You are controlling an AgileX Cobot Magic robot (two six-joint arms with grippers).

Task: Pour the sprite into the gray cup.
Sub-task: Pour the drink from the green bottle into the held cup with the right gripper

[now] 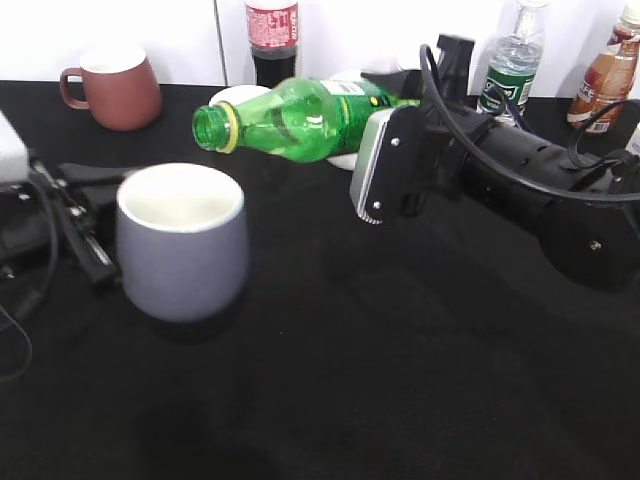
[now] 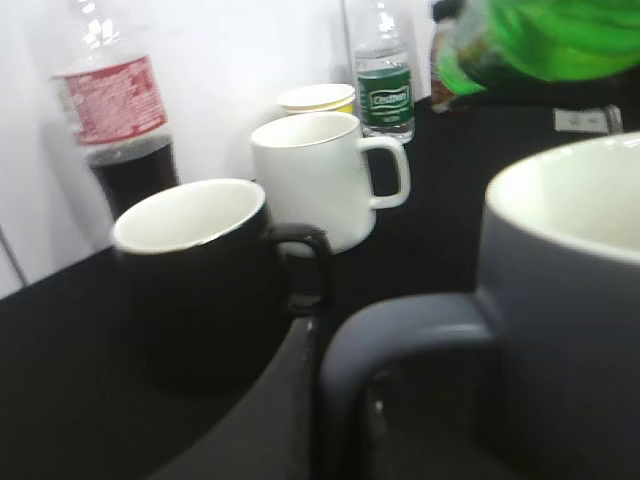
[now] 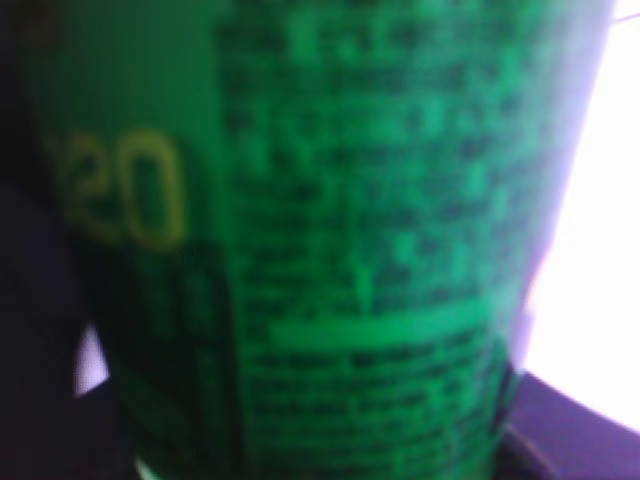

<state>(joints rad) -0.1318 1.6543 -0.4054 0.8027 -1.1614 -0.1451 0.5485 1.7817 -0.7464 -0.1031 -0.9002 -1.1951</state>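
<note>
Exterior view. My right pincer (image 1: 372, 150) is clamped on the sprite (image 1: 290, 120), a translucent bright-green plastic bottle held nearly level in the air, cap off, open mouth with a yellow ring pointing left, above and just right of the gray cup (image 1: 181, 243). The cup is squat, matte blue-gray, glossy white inside, held upright above the black tabletop (image 1: 380, 380) by my left pincer. My left pincer (image 1: 80, 215) is raised at the cup's left side; its black parts merge with the tabletop, but it is nearly shut. Along the back: a reddish-brown mug (image 1: 113, 87), a dark cola bottle (image 1: 272, 40) with a red label, a clear bottle with a green label (image 1: 510, 65), and a brown-labelled bottle (image 1: 603, 80) at the far right.

Left wrist view. The gray cup's loop handle (image 2: 400, 350) fills the foreground, smooth and rounded (my own fingers do not show clearly here). Behind it stand a black mug (image 2: 195, 275) with a white inside and a white mug (image 2: 325, 175), both partly hidden in the exterior view. A pale yellow cup rim (image 2: 318, 98) sits behind them. The cola bottle's (image 2: 115, 120) label writing is too blurred to read. The sprite (image 2: 540, 40) hangs at the top right.

Right wrist view. The sprite's label (image 3: 330, 250) fills the frame: green small print, unreadable, and yellow figures resembling "20".
</note>
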